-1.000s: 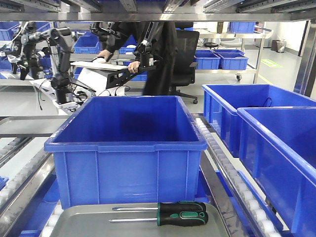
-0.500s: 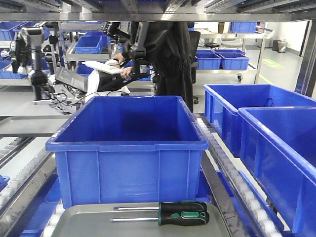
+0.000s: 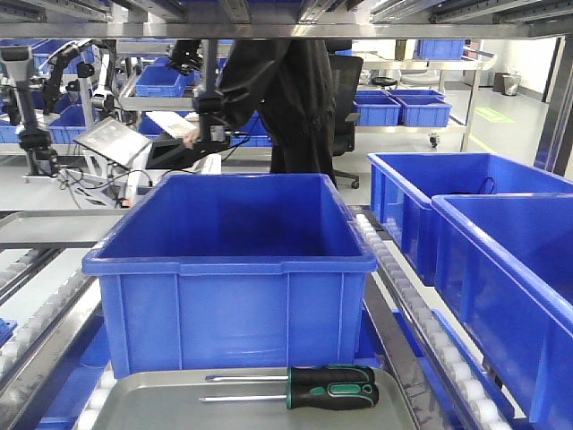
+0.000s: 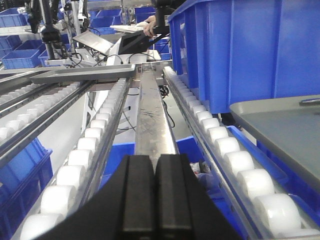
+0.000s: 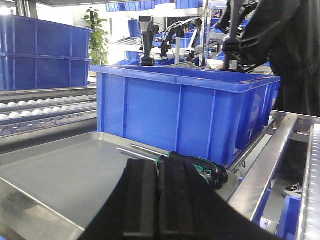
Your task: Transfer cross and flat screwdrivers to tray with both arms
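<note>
Two screwdrivers (image 3: 331,387) with black and green handles lie side by side on the grey tray (image 3: 143,408), shafts pointing left, in front of the big blue bin. In the right wrist view the right gripper (image 5: 157,167) is shut and empty over the tray (image 5: 60,175), with the screwdriver handles (image 5: 205,170) just beyond its tips. In the left wrist view the left gripper (image 4: 156,162) is shut and empty above the roller track, left of the tray's edge (image 4: 280,125). Neither gripper shows in the front view.
A deep blue bin (image 3: 233,260) stands right behind the tray. Two more blue bins (image 3: 483,242) stand at the right. White roller rails (image 4: 95,135) run along both sides. A person in black (image 3: 295,98) and another robot arm (image 3: 206,107) are behind the bin.
The person and the arm in the background have moved left. The screwdrivers lie still on the tray.
</note>
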